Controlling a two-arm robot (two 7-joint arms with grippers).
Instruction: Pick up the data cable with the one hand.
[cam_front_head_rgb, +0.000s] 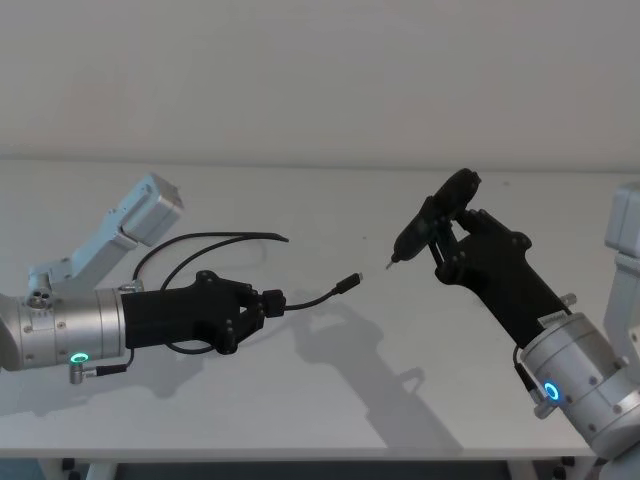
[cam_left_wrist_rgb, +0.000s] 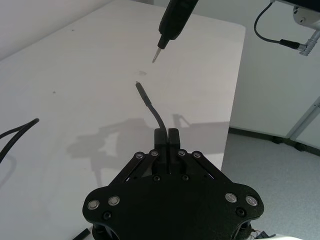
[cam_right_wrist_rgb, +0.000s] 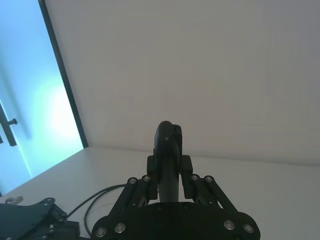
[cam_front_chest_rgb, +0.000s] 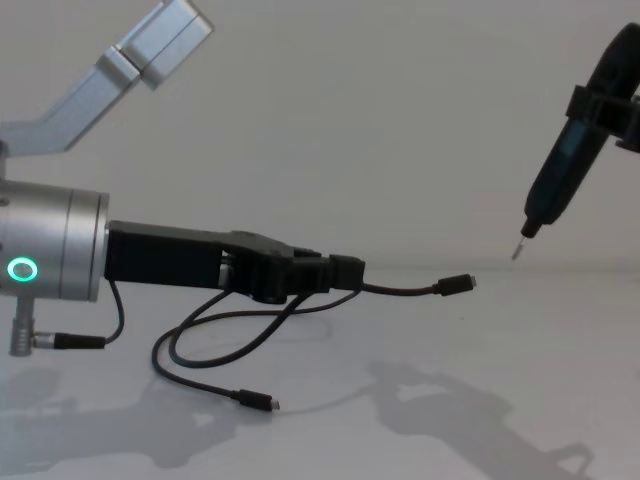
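Matte white table, left claw pinching thin black data cable, right claw clamping pen-shaped tool

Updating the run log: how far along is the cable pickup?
Done: left claw shut on the data cable near one plug, that end clear of the table. Also done: the lift; the loop and far plug appear to hang clear of the table. Left: nothing more to raise. Right claw holds a pen-shaped tool, apart from the cable.
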